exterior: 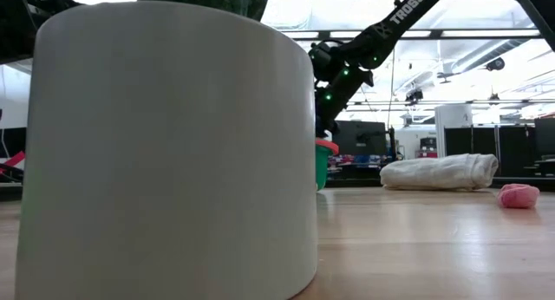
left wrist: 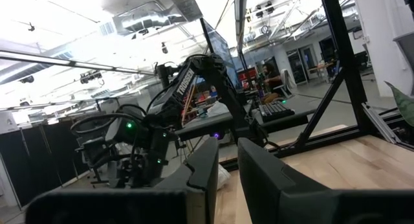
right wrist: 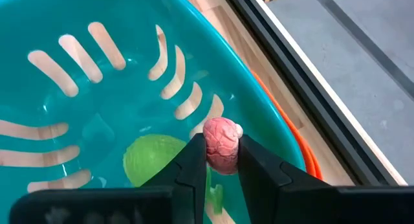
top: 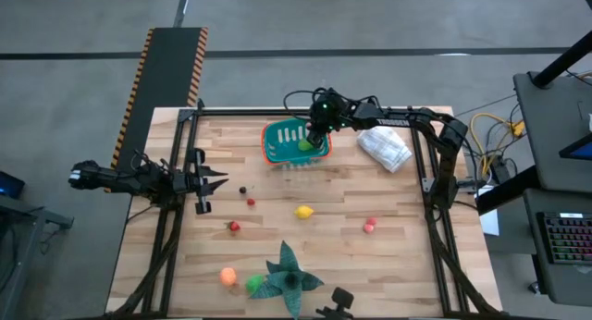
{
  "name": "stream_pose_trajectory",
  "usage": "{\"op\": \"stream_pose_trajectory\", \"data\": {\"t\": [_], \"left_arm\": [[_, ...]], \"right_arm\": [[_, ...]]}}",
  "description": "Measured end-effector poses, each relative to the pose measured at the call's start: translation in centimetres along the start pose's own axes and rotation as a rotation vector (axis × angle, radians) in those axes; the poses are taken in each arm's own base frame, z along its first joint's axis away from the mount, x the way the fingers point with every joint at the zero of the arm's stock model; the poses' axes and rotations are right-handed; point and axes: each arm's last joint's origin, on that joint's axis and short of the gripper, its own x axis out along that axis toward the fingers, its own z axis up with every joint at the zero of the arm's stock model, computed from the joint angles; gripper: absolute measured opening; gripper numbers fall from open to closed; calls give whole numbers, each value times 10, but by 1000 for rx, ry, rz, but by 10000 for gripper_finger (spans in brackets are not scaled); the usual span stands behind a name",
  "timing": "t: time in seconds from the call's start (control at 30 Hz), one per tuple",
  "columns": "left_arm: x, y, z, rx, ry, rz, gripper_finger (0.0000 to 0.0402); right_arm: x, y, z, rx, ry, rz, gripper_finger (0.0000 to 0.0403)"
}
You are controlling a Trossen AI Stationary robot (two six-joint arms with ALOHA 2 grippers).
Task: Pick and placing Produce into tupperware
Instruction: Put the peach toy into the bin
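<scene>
While over tub point(right wrist: 77, 88), pink produce point(right wrist: 222, 145) between claw point(right wrist: 223, 160) fingers.

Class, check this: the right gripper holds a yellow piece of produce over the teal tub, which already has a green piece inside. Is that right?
Not quite. The piece in the right gripper is pink, not yellow, as the right wrist view shows. The rest holds: it is over the teal tub, with a green piece already inside.
</scene>
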Motion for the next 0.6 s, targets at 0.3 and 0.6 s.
{"op": "stream_pose_trajectory", "data": {"t": [0.3,0.6], "left_arm": [[0,0,0,0,0,0,46],[0,0,0,0,0,0,46]], "right_arm": [[0,0,-2,-7,23,3,73],[0,0,-2,0,21,3,123]]}}
